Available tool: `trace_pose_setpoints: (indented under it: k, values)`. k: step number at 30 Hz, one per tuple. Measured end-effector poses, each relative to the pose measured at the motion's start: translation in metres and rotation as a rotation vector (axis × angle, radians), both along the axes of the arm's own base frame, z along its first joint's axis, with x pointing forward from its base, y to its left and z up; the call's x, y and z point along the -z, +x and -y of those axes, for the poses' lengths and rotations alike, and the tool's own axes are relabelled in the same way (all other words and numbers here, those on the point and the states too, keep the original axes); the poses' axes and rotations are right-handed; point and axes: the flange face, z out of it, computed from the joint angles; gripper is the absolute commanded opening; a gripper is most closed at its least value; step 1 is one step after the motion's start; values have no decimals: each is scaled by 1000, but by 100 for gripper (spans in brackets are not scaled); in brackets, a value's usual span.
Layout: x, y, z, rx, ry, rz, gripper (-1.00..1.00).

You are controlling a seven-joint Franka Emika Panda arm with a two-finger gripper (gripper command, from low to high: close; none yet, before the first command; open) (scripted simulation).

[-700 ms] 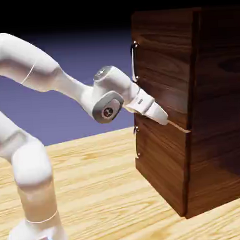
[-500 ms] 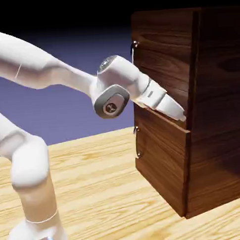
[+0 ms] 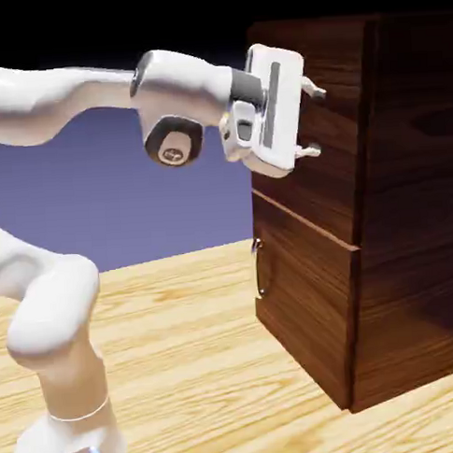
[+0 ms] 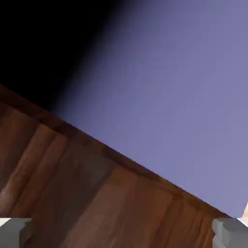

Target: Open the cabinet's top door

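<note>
Right, the gripper sits up at the top door of the cabinet, jaws spread wide, nothing between them. One finger pokes out above, the other below, so the opening runs vertical.

Key relation: the door's handle should be a vertical bar near the door's edge closest to the arm, but in the exterior view the hand's white body covers that strip, so can't see the handle now. Only the lower panel's small handle shows, below the hand, on the same edge of the cabinet front.

Hand view: wood grain fills the lower left, backdrop the upper right, cabinet edge cutting diagonally between. Grey fingertips at bottom corners, far apart. No bar between them.

Judgement: fingertips look to sit on or just off the door face, inboard of the handle edge. With jaws stacked vertically and the bar's long axis also vertical, the claw prob. needs a wrist roll plus a shift back toward the edge near the arm to straddle it. Door looks shut, flush w/ cabinet front.
</note>
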Motion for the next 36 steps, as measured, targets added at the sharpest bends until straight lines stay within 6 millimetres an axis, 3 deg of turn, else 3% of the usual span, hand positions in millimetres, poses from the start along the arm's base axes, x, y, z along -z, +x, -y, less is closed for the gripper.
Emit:
trace_pose_setpoints:
  k: [7,12,19,27,34,36]
  values:
    - [-33,-25,-29,112,419,259,0]
    - [-26,-19,-84,88,662,324,0]
    - [0,-14,-160,59,1006,364,0]
    - [48,-15,-240,61,1401,353,0]
    - [84,-13,-276,116,1820,420,0]
    - [89,-12,-280,123,1863,426,0]
